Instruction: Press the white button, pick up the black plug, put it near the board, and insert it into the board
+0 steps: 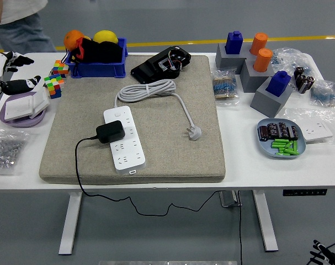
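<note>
A white power strip (124, 138) lies on the grey mat (173, 154), with its white cord coiled at the back (147, 89) and a white plug (194, 132) at the cord's end. A black plug (110, 131) sits plugged into the strip, its black cable (79, 165) running off the table's front edge. My left hand (12, 74) is at the far left edge, well away from the strip, fingers spread and empty. My right hand is at the bottom right corner, below the table.
A blue bin with fruit (98, 52), two colour cubes (52, 85) and a purple dish (24, 107) stand at the left. A black device (161, 63) lies at the mat's back. Grey blocks with blue and orange pegs (255, 66) and a battery plate (281, 139) are at the right. A person stands at the top left.
</note>
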`<state>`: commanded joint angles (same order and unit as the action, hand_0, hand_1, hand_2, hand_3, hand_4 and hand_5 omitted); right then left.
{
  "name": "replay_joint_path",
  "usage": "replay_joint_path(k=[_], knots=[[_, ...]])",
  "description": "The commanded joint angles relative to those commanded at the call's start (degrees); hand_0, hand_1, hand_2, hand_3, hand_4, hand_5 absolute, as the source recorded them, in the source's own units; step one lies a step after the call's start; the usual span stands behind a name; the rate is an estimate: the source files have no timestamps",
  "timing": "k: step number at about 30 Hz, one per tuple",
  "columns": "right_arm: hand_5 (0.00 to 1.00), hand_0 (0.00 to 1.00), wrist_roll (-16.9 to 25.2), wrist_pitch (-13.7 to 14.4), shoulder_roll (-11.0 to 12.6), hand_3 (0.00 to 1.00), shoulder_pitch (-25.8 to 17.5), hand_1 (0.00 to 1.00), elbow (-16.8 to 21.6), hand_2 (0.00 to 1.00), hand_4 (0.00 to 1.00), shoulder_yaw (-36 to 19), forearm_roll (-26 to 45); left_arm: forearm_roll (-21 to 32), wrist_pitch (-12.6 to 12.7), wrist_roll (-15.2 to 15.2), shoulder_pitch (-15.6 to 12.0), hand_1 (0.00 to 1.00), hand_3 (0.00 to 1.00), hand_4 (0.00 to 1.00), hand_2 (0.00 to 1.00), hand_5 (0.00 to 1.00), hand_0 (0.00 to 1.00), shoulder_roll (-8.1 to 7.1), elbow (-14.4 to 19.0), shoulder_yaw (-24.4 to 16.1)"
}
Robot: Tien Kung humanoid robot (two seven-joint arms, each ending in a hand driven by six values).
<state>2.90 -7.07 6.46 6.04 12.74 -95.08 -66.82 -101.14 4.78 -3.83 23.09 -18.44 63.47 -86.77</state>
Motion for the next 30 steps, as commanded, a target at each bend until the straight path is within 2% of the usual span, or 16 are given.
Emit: replay_joint_path(k=[10, 23, 30], knots=[[0.458, 0.795, -0.06, -0.08, -0.38, 0.622, 0.32, 0.687, 0.01, 0.638, 0.726, -0.62, -0.45, -0.19, -0.03, -0.04, -1.88, 0.861, 0.696, 0.79, 0.813, 0.002, 0.83, 0.07, 1.99, -1.9], [0.46, 0.795, -0.1, -0.13, -0.22, 0.623, 1.21, 0.687, -0.2, 0.638, 0.726, 0.63, -0.09, -0.94, -0.98, -0.53, -3.1, 0.851, 0.692, 0.776, 0.794, 0.002, 0.827, 1.6, 2.51, -4.72], [0.462, 0.795, -0.18, 0.23, 0.33, 0.624, 0.28, 0.687, -0.23, 0.638, 0.725, 0.45, -0.2, -1.47, -1.11, -0.56, -5.17, 0.845, 0.684, 0.766, 0.785, 0.002, 0.827, 2.48, 3.59, -6.63]])
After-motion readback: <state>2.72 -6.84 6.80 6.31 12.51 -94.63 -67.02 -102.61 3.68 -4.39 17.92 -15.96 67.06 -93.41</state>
